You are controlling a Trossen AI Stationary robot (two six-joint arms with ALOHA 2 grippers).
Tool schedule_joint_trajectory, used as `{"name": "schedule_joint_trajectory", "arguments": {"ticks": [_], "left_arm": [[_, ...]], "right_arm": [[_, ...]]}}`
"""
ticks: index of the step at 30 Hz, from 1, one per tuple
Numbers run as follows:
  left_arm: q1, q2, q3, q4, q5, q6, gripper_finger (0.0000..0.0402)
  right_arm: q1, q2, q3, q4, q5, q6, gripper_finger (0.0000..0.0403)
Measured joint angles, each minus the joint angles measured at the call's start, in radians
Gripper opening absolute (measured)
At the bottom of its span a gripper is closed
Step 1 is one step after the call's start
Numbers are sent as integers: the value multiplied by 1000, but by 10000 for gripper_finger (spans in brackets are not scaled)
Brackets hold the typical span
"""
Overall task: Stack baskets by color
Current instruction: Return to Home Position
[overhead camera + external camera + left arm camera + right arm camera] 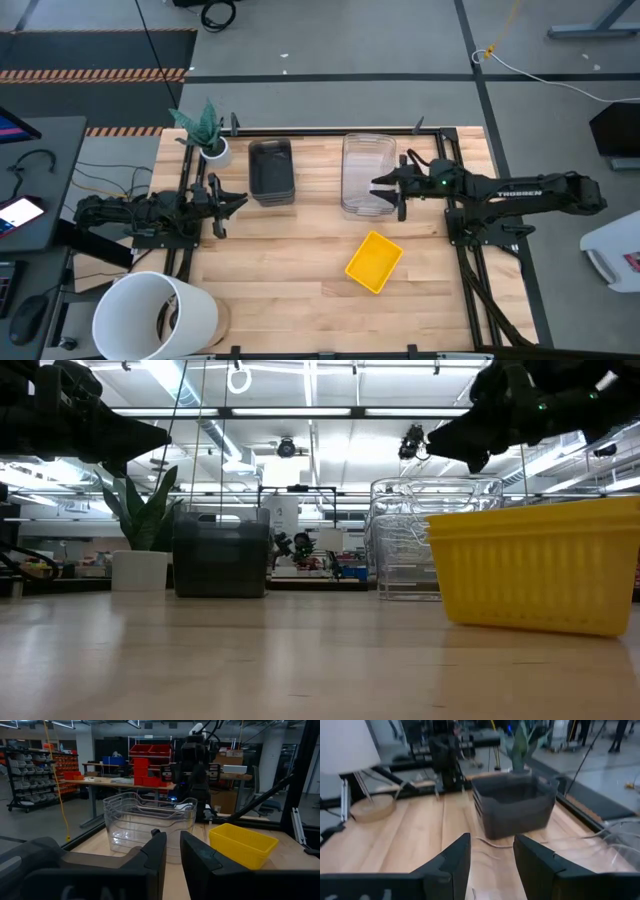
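Observation:
A stack of dark grey baskets rests on its bottom at the table's far middle. A stack of clear baskets stands just to its right. One yellow basket lies alone on the wood, nearer the front and turned askew. My right gripper hovers open above the clear stack's right rim, nearly level, pointing toward the grey stack. My left gripper waits at the table's left side, pointing level toward the clear stack. Its fingers are slightly apart with nothing between them.
A big white bucket stands at the near left corner. A small white pot with a plant sits at the far left beside the grey stack. Black frame rails run along the table's sides. Bare wood lies between the bucket and the yellow basket.

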Motion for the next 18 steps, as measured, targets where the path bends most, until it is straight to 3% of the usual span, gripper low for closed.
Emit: {"name": "schedule_joint_trajectory", "arguments": {"ticks": [18], "left_arm": [[0, 0, 0, 0, 0, 0, 60]], "right_arm": [[-79, -132, -310, 370, -25, 107, 154]]}}
